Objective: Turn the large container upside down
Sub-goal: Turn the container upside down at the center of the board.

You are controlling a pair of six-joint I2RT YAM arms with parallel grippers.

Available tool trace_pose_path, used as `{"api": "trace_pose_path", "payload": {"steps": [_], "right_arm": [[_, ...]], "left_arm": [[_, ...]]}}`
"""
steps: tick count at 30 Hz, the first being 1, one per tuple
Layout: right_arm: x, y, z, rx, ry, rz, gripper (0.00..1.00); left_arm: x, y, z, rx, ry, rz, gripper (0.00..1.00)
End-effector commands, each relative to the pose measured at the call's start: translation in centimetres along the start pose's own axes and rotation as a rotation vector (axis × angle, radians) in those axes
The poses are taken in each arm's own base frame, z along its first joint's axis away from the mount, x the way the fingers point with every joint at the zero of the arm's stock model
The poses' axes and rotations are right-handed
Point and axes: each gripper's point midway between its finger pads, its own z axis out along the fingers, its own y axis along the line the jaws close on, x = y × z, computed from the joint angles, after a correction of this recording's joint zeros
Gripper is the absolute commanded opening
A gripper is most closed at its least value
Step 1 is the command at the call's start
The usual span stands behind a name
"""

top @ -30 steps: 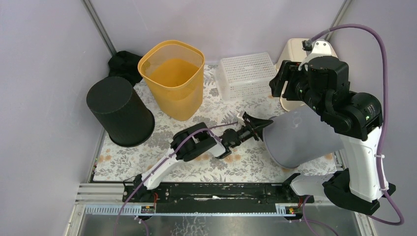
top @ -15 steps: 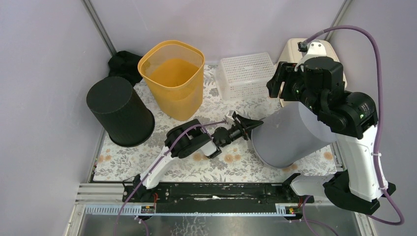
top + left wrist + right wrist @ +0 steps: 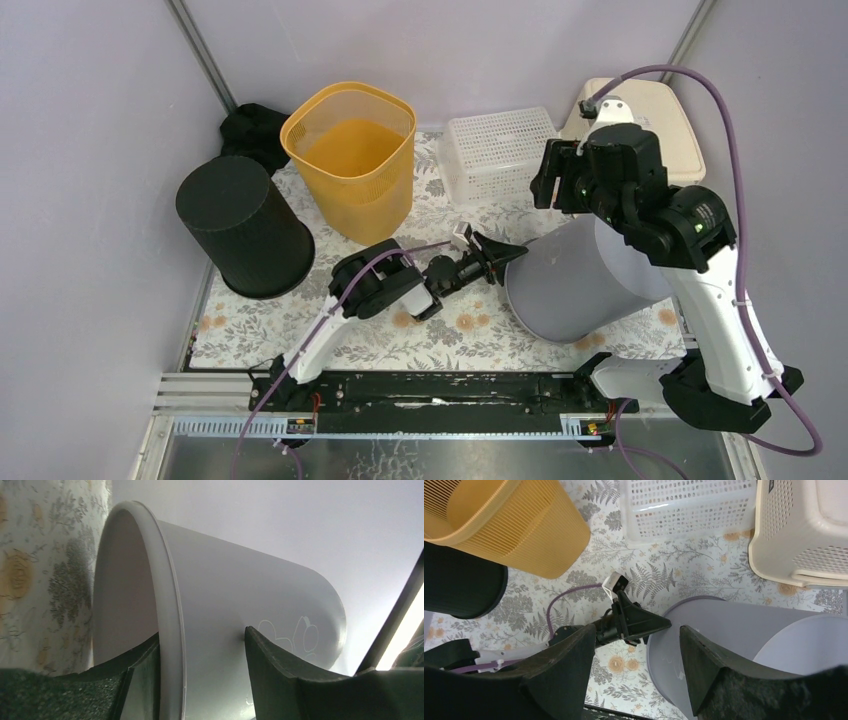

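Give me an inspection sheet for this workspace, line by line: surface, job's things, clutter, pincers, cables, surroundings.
Surface: floral tablecloth, flat, no spills seen.
Job's things: grey container tilted, mouth toward the left arm, not yet inverted.
Clutter: yellow basket upright; black bin upside down; white mesh basket; cream crate; black cloth in the far-left corner.
Pincers: left pincer straddles the container's rim; right pincer open above, holding nothing.
Cables: purple cables loop from both arms.
Surroundings: lilac walls.
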Motion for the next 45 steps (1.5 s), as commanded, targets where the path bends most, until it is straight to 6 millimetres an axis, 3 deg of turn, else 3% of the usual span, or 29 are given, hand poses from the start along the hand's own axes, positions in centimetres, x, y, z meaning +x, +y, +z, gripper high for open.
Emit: {"api": "trace_pose_path", "payload": {"steps": [1, 13, 25, 37, 45], "right_arm": [[-0.3, 0.4, 0.2, -0.029, -0.029, 0.006, 0.69], [1.1, 0.4, 1.2, -0.024, 0.005, -0.008, 0.7], [1.6, 0.5, 1.7, -0.029, 0.023, -0.012, 0.7], [2.4, 0.8, 2.3, -0.039, 0.046, -0.015, 0.69], [3.2, 1.1, 3.1, -0.047, 0.071, -0.017, 0.69]], "left_arm": [[0.2, -0.6, -0.4, -0.01, 0.019, 0.076, 0.6], [-0.9, 0.1, -1.1, -0.105, -0.013, 0.142, 0.61], [-2.7, -0.3, -2.5, -0.189, -0.062, 0.202, 0.61], [-4.4, -0.1, -3.0, -0.446, -0.118, 0.366, 0.65], [-6.3, 0.8, -4.5, -0.612, -0.171, 0.447, 0.71]]}}
